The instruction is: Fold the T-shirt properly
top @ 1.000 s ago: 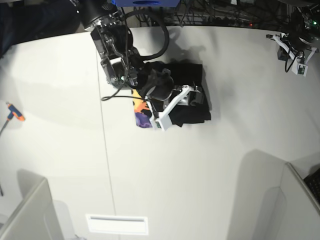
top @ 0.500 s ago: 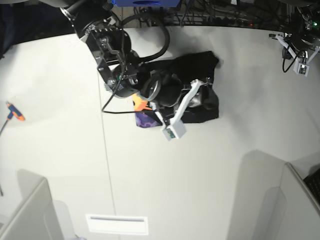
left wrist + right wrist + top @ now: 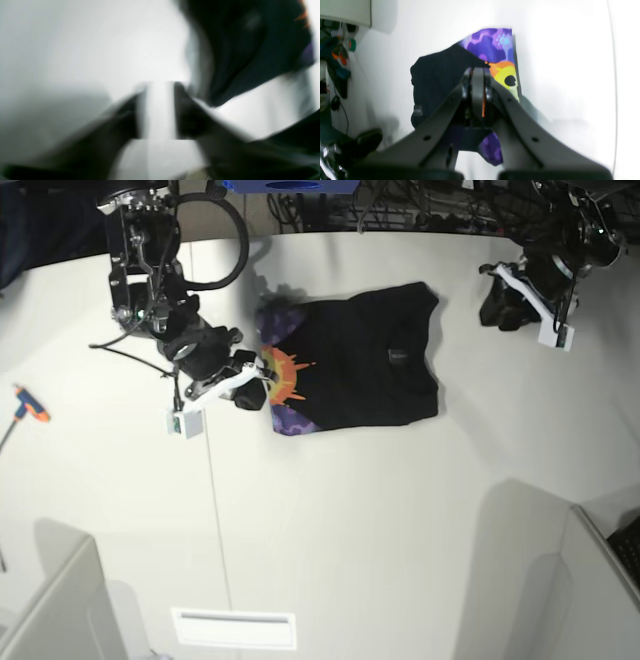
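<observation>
Near the far edge of the tabletop (image 3: 400,510), about midway along it, the T-shirt (image 3: 365,360) lay as a compact black rectangle; a strip of sun-face print on purple showed along the side nearest the right gripper (image 3: 262,383). As thin cloth it would likely handle light, limp and non-fragile; it would sag and unfold if lifted by one point; hold is best taken at a doubled edge or corner.

Right gripper: jaws drawn together well above the printed edge, holding nothing.

Left gripper (image 3: 500,308): near the far corner, apart from the shirt; slightly open, though the left wrist view was badly blurred.

The right wrist view alone showed the finer print detail; the base view alone showed the whole outline, a small neck label (image 3: 396,357), and a screwdriver (image 3: 30,405) near the opposite side edge.
</observation>
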`<act>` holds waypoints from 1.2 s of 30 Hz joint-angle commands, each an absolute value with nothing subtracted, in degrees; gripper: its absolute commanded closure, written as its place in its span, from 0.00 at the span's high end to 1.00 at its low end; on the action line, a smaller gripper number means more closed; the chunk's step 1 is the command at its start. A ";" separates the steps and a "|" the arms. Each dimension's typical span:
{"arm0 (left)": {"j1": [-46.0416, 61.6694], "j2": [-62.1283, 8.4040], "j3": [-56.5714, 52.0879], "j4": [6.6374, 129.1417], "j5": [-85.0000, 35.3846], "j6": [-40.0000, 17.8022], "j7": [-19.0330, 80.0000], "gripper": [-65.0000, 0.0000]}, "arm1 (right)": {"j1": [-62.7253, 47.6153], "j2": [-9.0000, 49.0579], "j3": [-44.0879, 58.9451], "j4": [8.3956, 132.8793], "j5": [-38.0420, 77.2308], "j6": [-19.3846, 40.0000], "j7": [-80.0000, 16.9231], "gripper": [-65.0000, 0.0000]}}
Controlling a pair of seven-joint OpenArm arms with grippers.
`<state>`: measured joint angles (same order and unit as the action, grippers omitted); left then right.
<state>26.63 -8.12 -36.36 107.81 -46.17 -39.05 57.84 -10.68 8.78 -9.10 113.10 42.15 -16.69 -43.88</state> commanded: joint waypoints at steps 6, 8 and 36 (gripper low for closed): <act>19.56 -3.38 -30.29 101.76 -47.69 -39.43 56.75 1.00 | -11.30 9.54 -9.10 114.15 42.77 -16.04 -43.21 0.00; 17.27 -2.51 -27.82 97.71 -47.69 -39.16 56.75 1.00 | -11.30 10.15 -9.19 114.15 42.77 -16.04 -43.21 0.00; -0.31 -4.35 -2.59 77.76 -33.27 -24.66 56.84 0.00 | -15.96 11.82 2.77 114.15 42.77 -10.51 -42.95 0.00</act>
